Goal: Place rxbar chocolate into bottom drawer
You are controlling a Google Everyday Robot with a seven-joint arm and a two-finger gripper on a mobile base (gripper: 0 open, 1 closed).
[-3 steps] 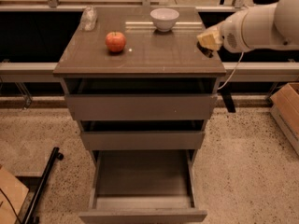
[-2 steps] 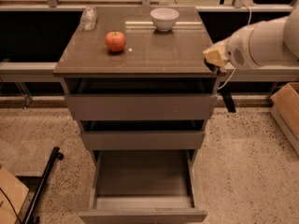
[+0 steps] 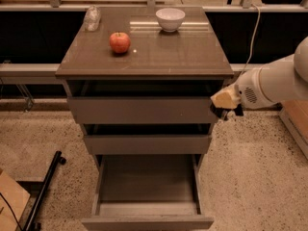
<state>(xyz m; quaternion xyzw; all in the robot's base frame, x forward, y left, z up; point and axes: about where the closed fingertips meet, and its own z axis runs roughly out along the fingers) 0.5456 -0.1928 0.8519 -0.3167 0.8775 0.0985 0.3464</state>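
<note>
The bottom drawer [image 3: 147, 222] is pulled far out at the foot of the grey-brown cabinet, and nothing shows inside it. My gripper [image 3: 224, 107] hangs just off the cabinet's right side, level with the top drawer [image 3: 139, 110] and well above and to the right of the bottom drawer. A dark patch sits under its tan tip. I cannot tell whether that patch is the rxbar chocolate. No black bar shows on the countertop or anywhere else.
A red apple [image 3: 120, 42], a white bowl [image 3: 170, 19] and a clear plastic item [image 3: 91, 18] sit on the cabinet top [image 3: 192, 57]. The middle drawer [image 3: 147, 144] stands slightly out. A black pole [image 3: 45, 189] lies on the floor at left, and a wooden box [image 3: 294, 121] is at right.
My gripper has moved from the right edge of the countertop down and to the right, off the top, to beside the cabinet at top-drawer height.
</note>
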